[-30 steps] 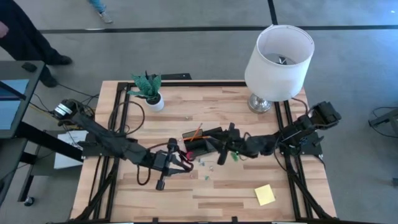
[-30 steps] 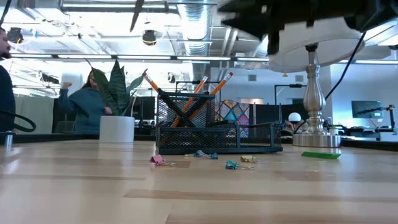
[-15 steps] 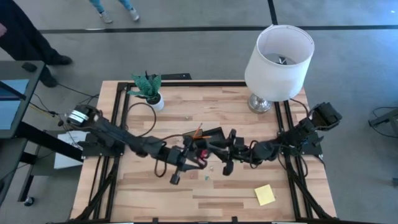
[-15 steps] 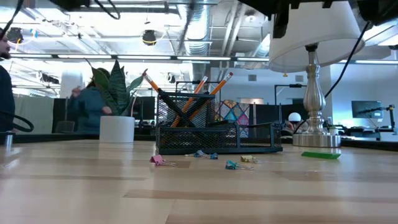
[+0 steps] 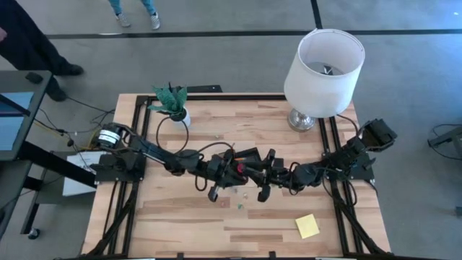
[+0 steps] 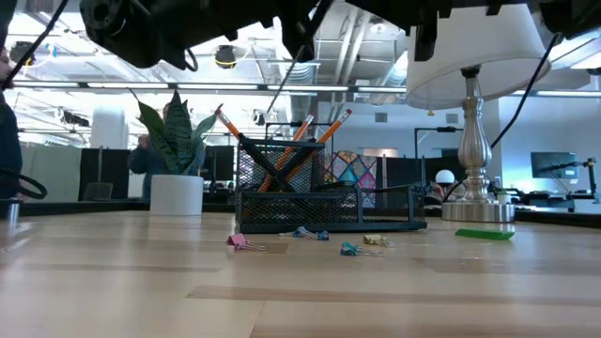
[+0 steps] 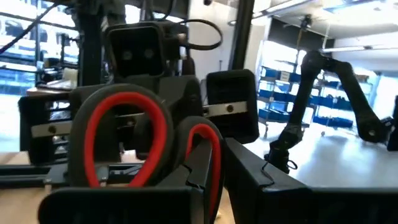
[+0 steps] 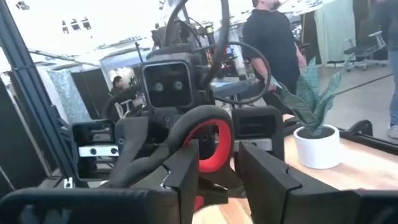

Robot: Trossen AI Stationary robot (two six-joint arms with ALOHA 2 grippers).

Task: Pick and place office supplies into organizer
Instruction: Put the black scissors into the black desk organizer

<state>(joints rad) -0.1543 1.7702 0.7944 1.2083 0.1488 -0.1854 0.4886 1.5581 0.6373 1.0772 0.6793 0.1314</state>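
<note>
My left gripper is shut on the red-handled scissors in the air above the black mesh organizer. In the high view the organizer is mostly covered by both arms. My right gripper faces the left one, open a little, with one red handle loop just beyond its fingertips. Orange pencils stand in the organizer. Small clips and a green block lie on the table, and a yellow sticky-note pad lies near the right front. My left gripper pinches the scissors at the handle end, beside the smaller red loop. Both loops stand up in front of the fingers, and the scissors are lifted clear of the table. The fingers hide the exact contact. I cannot tell whether my right gripper touches the scissors.
A potted plant stands at the far left. A lamp with a white shade stands at the far right, its base close to the organizer. People stand in the room behind the table. Bare wood lies along the table's near edge.
My left gripper has carried the scissors toward the table's right edge and a little down, rolling as it went. It has gone from left of the organizer to over it, up to the right gripper. My right gripper has shifted slightly toward the left one.
</note>
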